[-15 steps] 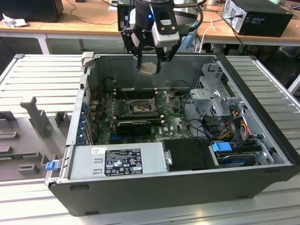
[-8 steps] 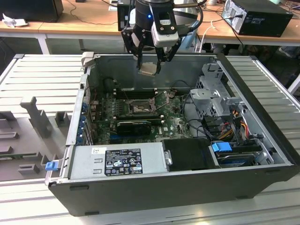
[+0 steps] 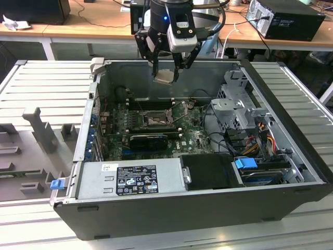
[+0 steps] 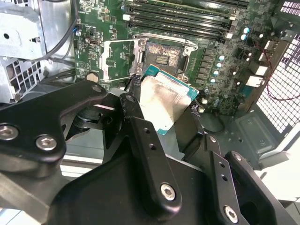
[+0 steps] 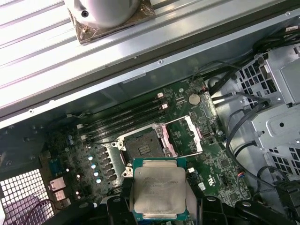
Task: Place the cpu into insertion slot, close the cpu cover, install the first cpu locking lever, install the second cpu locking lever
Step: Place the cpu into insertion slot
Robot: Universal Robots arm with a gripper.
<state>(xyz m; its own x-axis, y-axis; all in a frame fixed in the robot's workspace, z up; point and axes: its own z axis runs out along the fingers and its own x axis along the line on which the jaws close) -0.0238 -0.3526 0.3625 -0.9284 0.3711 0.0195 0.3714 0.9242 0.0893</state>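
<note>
Silver-topped cpu [image 5: 159, 190] sits clamped in our gripper [image 3: 166, 71] above the bare socket [image 5: 143, 146]; the cover [image 5: 195, 134] stands open, so we judge only the pick-up done so far.

Bright light — glare on the cpu [image 4: 161, 101]

A black label [image 3: 136, 179] and a small white sticker [image 3: 106, 167] mark the power supply [image 3: 169, 177]. Their print is too small to read.
</note>
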